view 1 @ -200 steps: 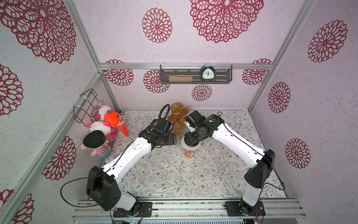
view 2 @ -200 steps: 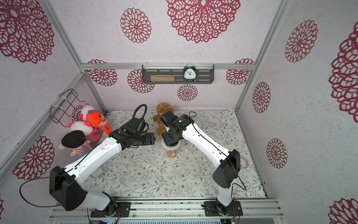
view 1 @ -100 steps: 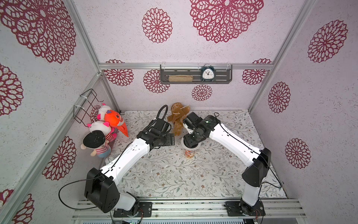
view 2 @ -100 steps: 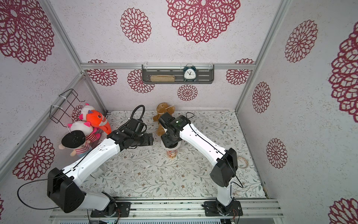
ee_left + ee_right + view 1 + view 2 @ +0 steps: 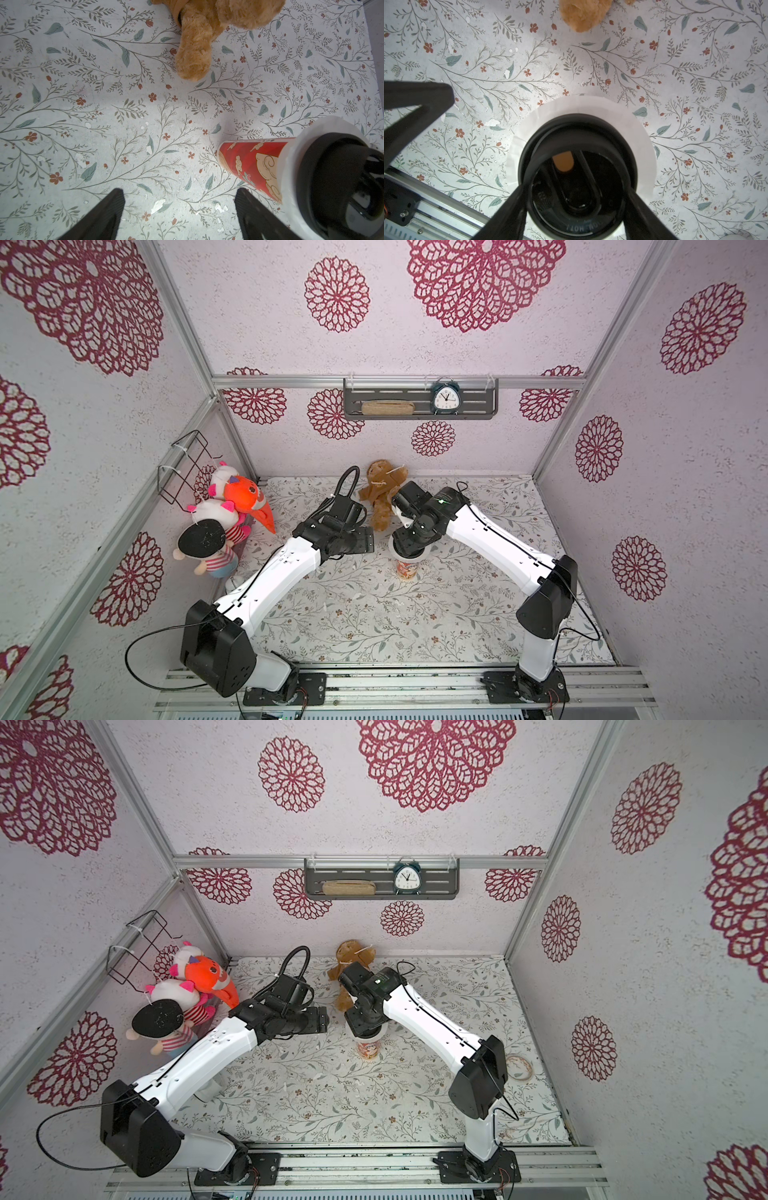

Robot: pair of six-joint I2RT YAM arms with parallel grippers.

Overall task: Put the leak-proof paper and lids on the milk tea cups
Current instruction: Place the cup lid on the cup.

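The milk tea cup stands upright mid-table, white with a red-orange cartoon print. The leak-proof paper lies across its rim, its whitish edge sticking out all round. A black round lid sits on the paper. My right gripper comes down from above, shut on the lid's sides. My left gripper hovers just left of the cup, open and empty.
A brown plush toy lies just behind the cup. More plush toys are piled at the left wall under a wire basket. A tape roll lies at the right, behind the right arm.
The right arm's elbow has swung slightly left while its gripper stayed over the cup. The left arm has barely moved.
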